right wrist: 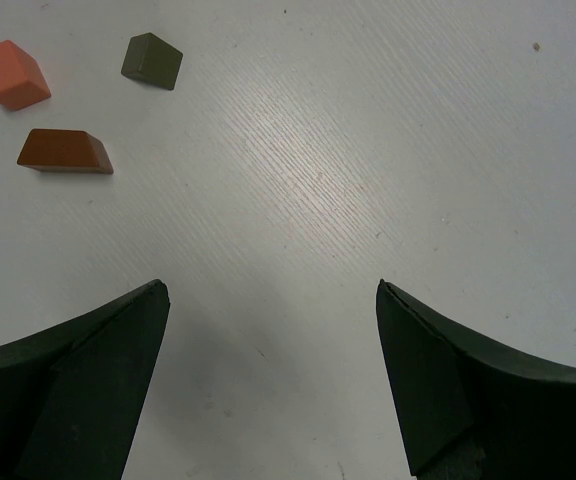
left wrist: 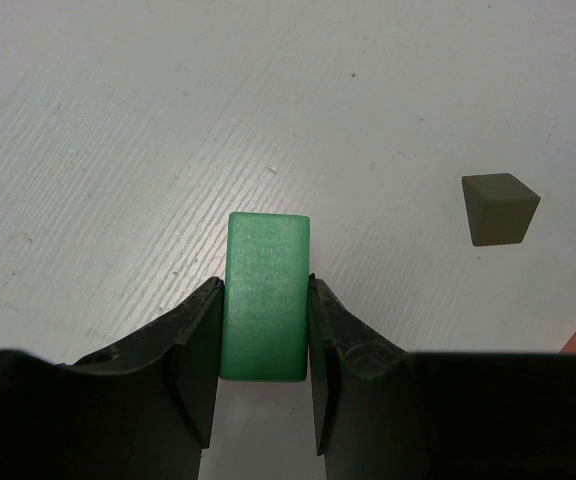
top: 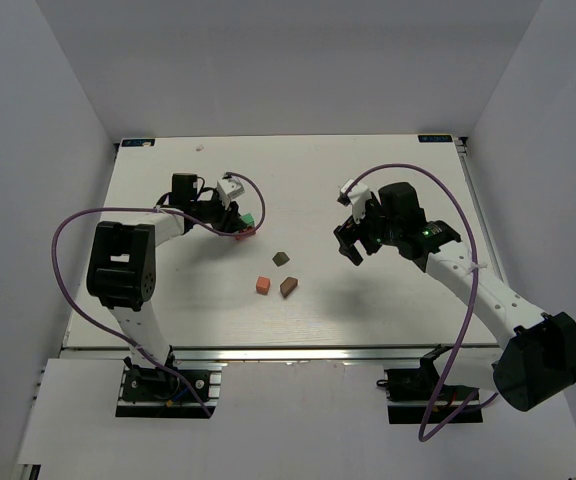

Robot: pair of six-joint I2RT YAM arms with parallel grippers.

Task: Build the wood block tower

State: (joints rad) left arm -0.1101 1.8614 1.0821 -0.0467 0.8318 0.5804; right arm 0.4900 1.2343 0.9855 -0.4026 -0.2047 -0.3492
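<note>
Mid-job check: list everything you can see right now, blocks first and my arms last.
mint-green wooden slab: one, green, pinched in the left claw, left of table centre
red wooden piece: one, red, beside the left claw, partly hidden
orange wooden cube: one, orange, table centre, loose
dark olive-brown wooden block: one, dark olive-brown, just beyond the cube, apart from it
reddish-brown wooden wedge: one, reddish brown, right of the cube, not touching
white table: one, white, under everything; green slab stacked on the red piece
purple cables: two, purple, one looping along each arm
left claw: one, black, shut on the slab
right claw: one, black, open and empty, above bare table right of the blocks
</note>
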